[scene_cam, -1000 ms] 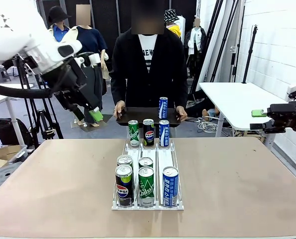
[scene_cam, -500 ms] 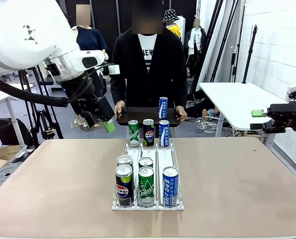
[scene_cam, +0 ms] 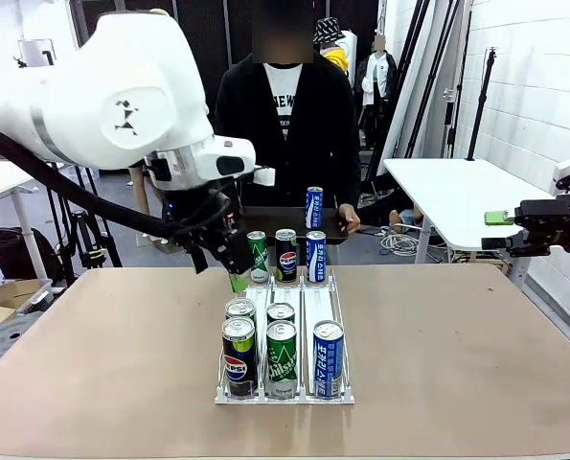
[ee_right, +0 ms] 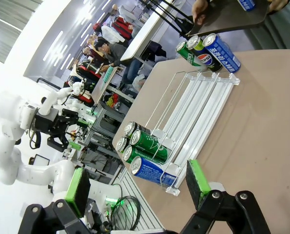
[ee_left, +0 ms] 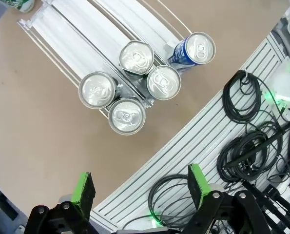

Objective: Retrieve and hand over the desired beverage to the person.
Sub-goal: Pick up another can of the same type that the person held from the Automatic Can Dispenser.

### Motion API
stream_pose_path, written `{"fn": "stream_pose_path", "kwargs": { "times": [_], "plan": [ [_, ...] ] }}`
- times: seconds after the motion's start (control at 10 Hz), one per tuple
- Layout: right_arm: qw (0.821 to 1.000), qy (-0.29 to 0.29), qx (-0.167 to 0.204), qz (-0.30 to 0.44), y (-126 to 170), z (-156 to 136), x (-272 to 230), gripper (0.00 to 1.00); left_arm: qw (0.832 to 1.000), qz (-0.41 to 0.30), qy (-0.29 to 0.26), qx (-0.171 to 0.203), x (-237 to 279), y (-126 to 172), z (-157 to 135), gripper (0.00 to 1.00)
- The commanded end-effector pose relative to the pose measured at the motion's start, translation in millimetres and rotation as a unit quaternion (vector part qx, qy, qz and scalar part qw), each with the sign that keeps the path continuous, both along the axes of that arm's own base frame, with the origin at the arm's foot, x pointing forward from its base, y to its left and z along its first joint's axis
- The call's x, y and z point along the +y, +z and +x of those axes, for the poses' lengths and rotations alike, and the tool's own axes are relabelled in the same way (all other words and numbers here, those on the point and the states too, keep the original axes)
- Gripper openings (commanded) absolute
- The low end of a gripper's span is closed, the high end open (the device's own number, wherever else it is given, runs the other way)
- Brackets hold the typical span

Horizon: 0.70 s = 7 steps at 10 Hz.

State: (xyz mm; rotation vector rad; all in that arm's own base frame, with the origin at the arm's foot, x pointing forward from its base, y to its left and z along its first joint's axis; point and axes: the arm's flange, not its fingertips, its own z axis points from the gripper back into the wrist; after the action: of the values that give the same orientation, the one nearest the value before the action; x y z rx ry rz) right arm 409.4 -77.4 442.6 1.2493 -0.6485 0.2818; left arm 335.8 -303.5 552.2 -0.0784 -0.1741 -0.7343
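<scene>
8 slim cans stand in a clear 3-lane rack (scene_cam: 304, 292) in the middle of the tan table (scene_cam: 457, 355). At its far end are the far green can (scene_cam: 257, 257), the far Pepsi can (scene_cam: 286, 255) and the far blue can (scene_cam: 316, 256). At the near end stand the near Pepsi can (scene_cam: 238, 356), the near green can (scene_cam: 282, 359) and the near blue can (scene_cam: 329, 359), with 2 more cans tight behind the first 2 of these. A 9th, the tray can (scene_cam: 314, 207), blue and white, stands upright on a dark tray (scene_cam: 280, 218). The person (scene_cam: 285, 115), in a black jacket over a white printed T-shirt, holds that tray at the table's far edge.

The left arm (scene_cam: 122, 105) reaches in over the table with its wrist bent downward. Its black fingers hang well above the height of the cans, 1 green pad (scene_cam: 237, 281) showing in the front view by the rack's far-left corner; it does not touch the far green can. In the left wrist view the left gripper (ee_left: 141, 187) has its jaws spread wide with nothing between them, and the near cluster of cans shows from above beyond the fingers.

The right gripper (ee_right: 139, 184) is likewise spread wide and empty. It sits off the table's right side, looking across the tabletop at the rack.
</scene>
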Motion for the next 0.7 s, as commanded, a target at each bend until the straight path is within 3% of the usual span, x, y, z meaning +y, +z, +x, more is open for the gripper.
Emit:
{"fn": "stream_pose_path", "kwargs": {
  "times": [0.0,0.2,0.6],
  "plan": [
    [1.000,0.000,-0.003,0.006,1,-1,0,1.00,1.000,0.001,0.015,0.010,-7,-8,12,1.00],
    [1.000,0.000,-0.003,0.006,1,-1,0,1.00,0.999,0.007,0.026,0.028,-12,-24,22,1.00],
    [1.000,0.000,-0.003,0.006,1,-1,0,1.00,0.998,0.034,0.037,0.032,-20,-55,26,1.00]
  ]
}}
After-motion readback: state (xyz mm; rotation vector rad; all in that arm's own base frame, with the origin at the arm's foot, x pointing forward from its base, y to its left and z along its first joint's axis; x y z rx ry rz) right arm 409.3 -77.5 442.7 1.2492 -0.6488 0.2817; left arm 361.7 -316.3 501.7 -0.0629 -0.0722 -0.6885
